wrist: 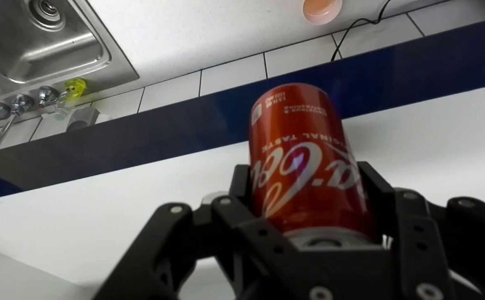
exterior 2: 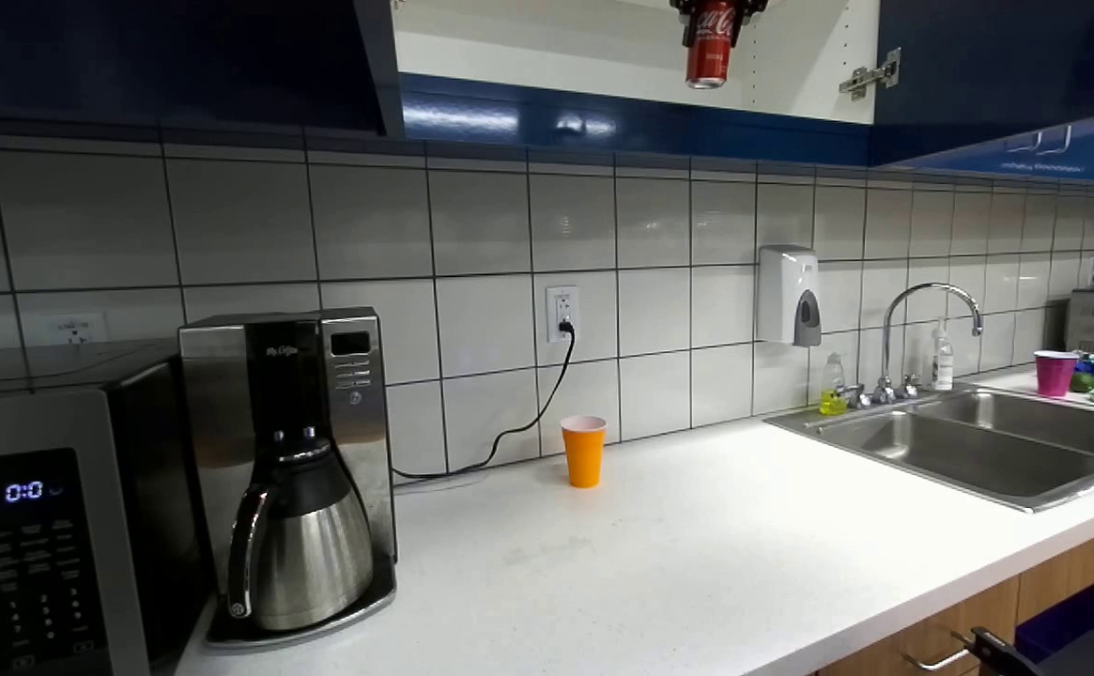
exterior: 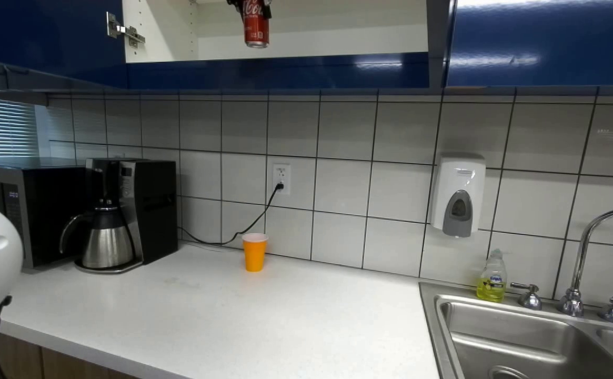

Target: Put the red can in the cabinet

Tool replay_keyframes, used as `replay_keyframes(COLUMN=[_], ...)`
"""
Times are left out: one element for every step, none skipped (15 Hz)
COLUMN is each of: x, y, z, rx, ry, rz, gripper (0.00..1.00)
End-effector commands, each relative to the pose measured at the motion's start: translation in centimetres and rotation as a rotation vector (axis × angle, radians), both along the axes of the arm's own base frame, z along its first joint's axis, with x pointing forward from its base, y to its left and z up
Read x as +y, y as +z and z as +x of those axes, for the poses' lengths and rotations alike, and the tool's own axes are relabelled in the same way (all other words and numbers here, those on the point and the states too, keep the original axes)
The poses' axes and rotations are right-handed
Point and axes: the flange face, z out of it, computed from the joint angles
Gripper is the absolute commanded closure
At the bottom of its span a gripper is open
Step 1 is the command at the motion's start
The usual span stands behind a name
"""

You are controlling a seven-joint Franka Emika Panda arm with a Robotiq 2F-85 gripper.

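One gripper clamps one red can between its two fingers, near the can's upper end, with the can roughly upright. The can is at the open front of the cabinet, above its blue lower edge; whether it is past that edge cannot be told. Below the cabinet are one orange cup on the counter and one outlet with one plug. Low to the cabinet's left, in both exterior views, stand one microwave and one coffee maker with one jug. Low toward the cabinet's right are one dispenser, one sink with two basins, one faucet, two handles, one yellow bottle and, in an exterior view, one white bottle. Farther right of the cabinet is one pink cup.
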Motion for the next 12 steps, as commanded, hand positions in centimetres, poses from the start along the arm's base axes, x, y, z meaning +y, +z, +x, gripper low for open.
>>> replay_keyframes(x=[0.1,0.0,-0.1,-0.2,-0.3,-0.4,-0.5,-0.6,-0.7,-0.8,-0.8,-0.9], y=[1.3,1.2,1.2,1.1,1.0,0.9,0.8,0.6,0.5,0.4,0.3,0.2], z=[1.6,2.0,2.5,3.0,3.4,3.9,4.3,4.7,5.1,5.4,5.8,6.1], rx=[-0.003,-0.002,-0.001,0.0,0.002,0.006,0.008,0.011,0.013,0.013,0.014,0.014], ry=[-0.041,-0.044,-0.05,-0.055,-0.059,-0.065,-0.07,-0.072,-0.075,-0.079,-0.082,-0.085], rz=[0.002,0.005,0.01,0.013,0.016,0.02,0.022,0.024,0.027,0.028,0.029,0.031], gripper=[0.61,0.61,0.61,0.61,0.61,0.61,0.61,0.61,0.61,0.61,0.61,0.61])
